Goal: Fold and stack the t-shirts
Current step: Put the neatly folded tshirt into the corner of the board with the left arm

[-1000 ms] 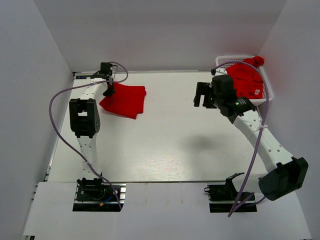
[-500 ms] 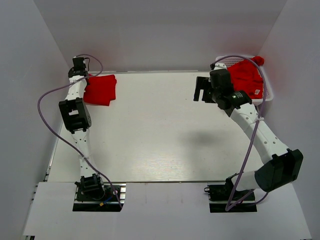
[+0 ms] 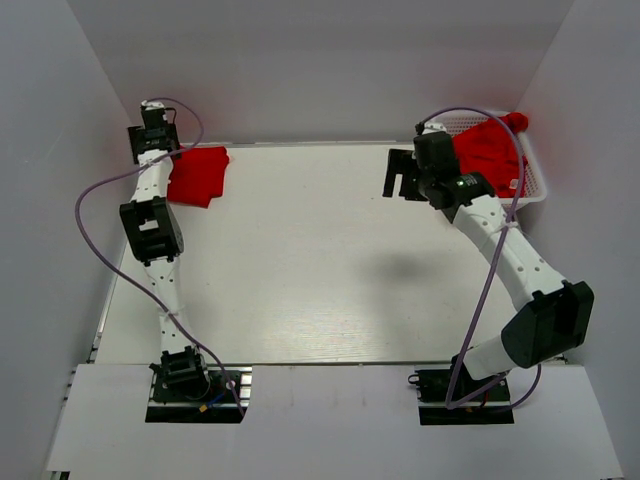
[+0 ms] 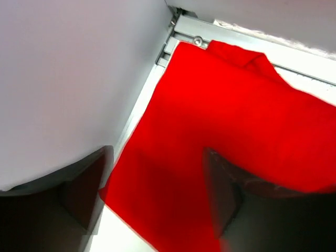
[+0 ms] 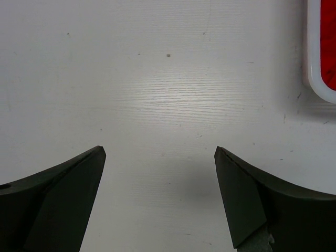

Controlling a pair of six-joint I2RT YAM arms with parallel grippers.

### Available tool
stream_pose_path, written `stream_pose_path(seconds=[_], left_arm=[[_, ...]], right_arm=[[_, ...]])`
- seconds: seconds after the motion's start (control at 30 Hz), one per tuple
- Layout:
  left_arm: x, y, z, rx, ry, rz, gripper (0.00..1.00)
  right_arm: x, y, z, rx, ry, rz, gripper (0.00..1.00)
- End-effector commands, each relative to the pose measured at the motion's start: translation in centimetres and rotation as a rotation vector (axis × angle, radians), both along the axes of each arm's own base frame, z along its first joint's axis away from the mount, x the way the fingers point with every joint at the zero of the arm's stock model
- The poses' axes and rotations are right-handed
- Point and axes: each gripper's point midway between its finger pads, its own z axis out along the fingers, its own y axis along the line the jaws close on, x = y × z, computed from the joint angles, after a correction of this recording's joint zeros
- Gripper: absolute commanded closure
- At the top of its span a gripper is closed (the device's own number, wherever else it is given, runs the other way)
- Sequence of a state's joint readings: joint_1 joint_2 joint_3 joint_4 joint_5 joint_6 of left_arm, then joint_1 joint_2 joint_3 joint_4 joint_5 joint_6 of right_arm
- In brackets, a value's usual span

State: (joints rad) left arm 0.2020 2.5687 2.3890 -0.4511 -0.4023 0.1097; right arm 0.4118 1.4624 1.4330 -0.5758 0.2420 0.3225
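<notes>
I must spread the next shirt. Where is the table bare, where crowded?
Bare: the middle of the table, between the folded shirt far left and the basket far right. Crowded: those corners, by the left end effector and right end effector.

folded t-shirt [image 3: 197, 175] — far-left table corner | heaped t-shirts [image 3: 488, 152] in basket [image 3: 540, 188] — far right

Bright, even, diffuse light fills the top view, with one faint soft shadow on the table [image 3: 300, 290] right of centre. In the wrist views the left gripper [image 4: 157, 152] and right gripper [image 5: 160, 149] are dark at frame bottom, the left one blurred. The t-shirt [image 4: 226, 121] looks oversaturated.
</notes>
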Motion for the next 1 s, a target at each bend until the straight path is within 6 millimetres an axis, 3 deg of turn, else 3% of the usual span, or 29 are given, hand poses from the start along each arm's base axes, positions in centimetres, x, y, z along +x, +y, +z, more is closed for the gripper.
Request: stream_pose_path(seconds=[0.0,0.03,0.1,0.17,0.2,0.23,0.27,0.37,0.4,0.43,0.5,0.53,0.57,0.6,0.63,0.67,0.7,0.73,0.8,0.83,0.93,0.97], left_arm=[[-0.7,0.3,9.8,0.031,-0.15,0.017,0.0],[-1.1,-0.2,11.0,0.013,-0.166,0.001,0.0],[-2.2,-0.3,11.1,-0.001,-0.144,0.019,0.0],[-3.0,-1.9,12.4,-0.017,-0.14,-0.019,0.0],[-3.2,-3.1,12.6,-0.042,-0.14,-0.043,0.0],[-3.3,-4.6,11.5,-0.121,-0.135,-0.087,0.0],[-3.9,-6.0,13.0,-0.153,-0.157,-0.121,0.0],[-6.1,-8.1,11.3,-0.26,-0.108,-0.118,0.0],[-6.7,-10.2,12.6,-0.276,-0.122,-0.14,0.0],[-8.0,-11.2,11.0,-0.294,-0.077,-0.126,0.0],[-9.6,-13.5,11.1,-0.336,-0.066,-0.107,0.0],[-11.5,-16.5,11.3,-0.353,-0.043,-0.132,0.0],[-12.8,-17.8,11.7,-0.365,-0.042,-0.136,0.0],[-13.8,-19.9,12.4,-0.434,-0.073,-0.13,0.0],[-15.5,-23.1,10.6,-0.506,-0.041,-0.179,0.0],[-17.4,-24.7,13.9,-0.56,-0.126,-0.216,0.0],[-19.2,-26.3,12.3,-0.622,-0.109,-0.217,0.0],[-20.5,-28.9,13.1,-0.643,-0.125,-0.272,0.0],[-23.7,-30.9,14.8,-0.627,-0.137,-0.311,0.0],[-25.5,-32.5,14.2,-0.581,-0.102,-0.319,0.0],[-30.5,-34.3,9.8,-0.535,0.07,-0.284,0.0],[-32.6,-36.4,8.3,-0.522,0.127,-0.326,0.0]], right_arm=[[0.6,0.6,2.2,0.05,-0.05,0.013,0.1],[0.4,0.9,2.1,0.06,-0.044,0.026,0.1],[-0.2,1.0,2.8,0.076,-0.06,0.042,0.1],[-0.7,1.3,2.3,0.083,-0.043,0.059,0.1],[-1.2,1.2,2.9,0.095,-0.053,0.065,0.1],[-1.7,1.5,2.3,0.092,-0.035,0.075,0.1],[-1.9,1.2,2.6,0.107,-0.036,0.067,0.1],[-3.2,0.9,2.6,0.129,-0.034,0.069,0.1],[-3.5,1.0,2.3,0.136,-0.036,0.073,0.1],[-4.0,0.8,2.5,0.148,-0.042,0.067,0.1],[-5.1,0.5,2.4,0.165,-0.041,0.061,0.1],[-5.4,0.4,2.3,0.168,-0.041,0.058,0.1],[-5.8,0.1,2.5,0.176,-0.047,0.051,0.1],[-6.7,-0.1,1.4,0.187,-0.029,0.043,0.1],[-7.2,-0.2,1.2,0.191,-0.029,0.04,0.1],[-7.7,-0.5,0.1,0.186,-0.008,0.033,0.1],[-8.4,-0.8,-0.6,0.187,0.006,0.029,0.1],[-8.9,-1.1,-1.2,0.183,0.015,0.023,0.1],[-9.8,-1.3,-2.0,0.187,0.032,0.019,0.1],[-10.3,-1.4,-2.7,0.192,0.042,0.02,0.1],[-11.7,-1.2,-4.9,0.227,0.09,0.021,0.1],[-12.0,-1.2,-5.2,0.231,0.096,0.024,0.1]])
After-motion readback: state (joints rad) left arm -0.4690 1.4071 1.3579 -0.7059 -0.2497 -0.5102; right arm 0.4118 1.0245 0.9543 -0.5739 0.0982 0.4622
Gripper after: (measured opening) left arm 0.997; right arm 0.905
